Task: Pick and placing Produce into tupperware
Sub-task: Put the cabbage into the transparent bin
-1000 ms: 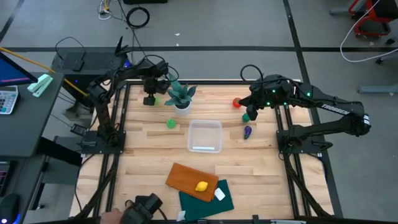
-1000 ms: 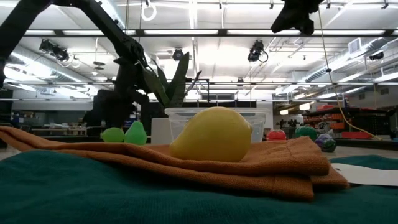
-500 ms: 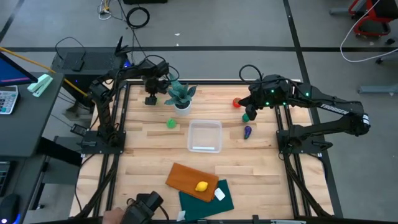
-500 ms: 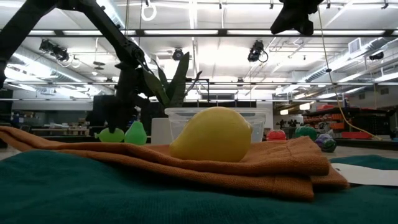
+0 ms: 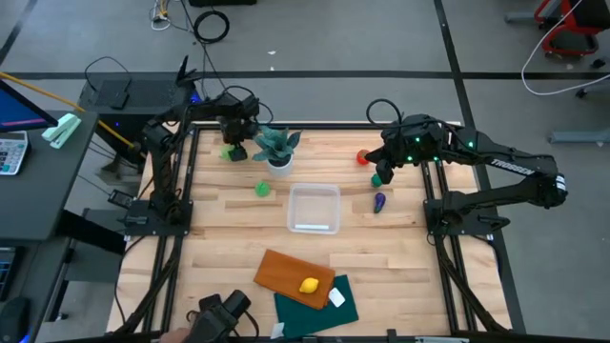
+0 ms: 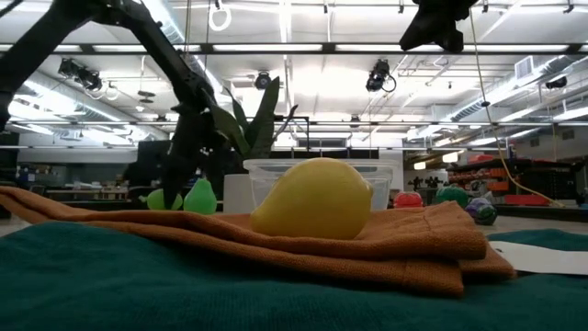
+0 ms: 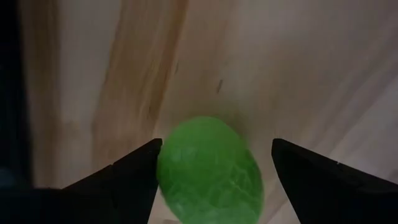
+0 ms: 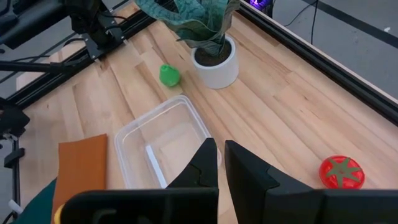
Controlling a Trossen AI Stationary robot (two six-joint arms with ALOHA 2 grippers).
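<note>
Lab hall: ceiling light strips [image 6: 303,48]

Empty clear tupperware [image 5: 314,209]; produce [image 5: 263,190] scattered outside

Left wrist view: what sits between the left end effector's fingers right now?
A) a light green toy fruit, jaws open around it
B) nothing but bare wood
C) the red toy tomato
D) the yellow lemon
A: the left wrist view shows a light green toy fruit lying on the wooden table between the fingers of the left end effector, which stand apart on either side of it, not closed on it.
</note>
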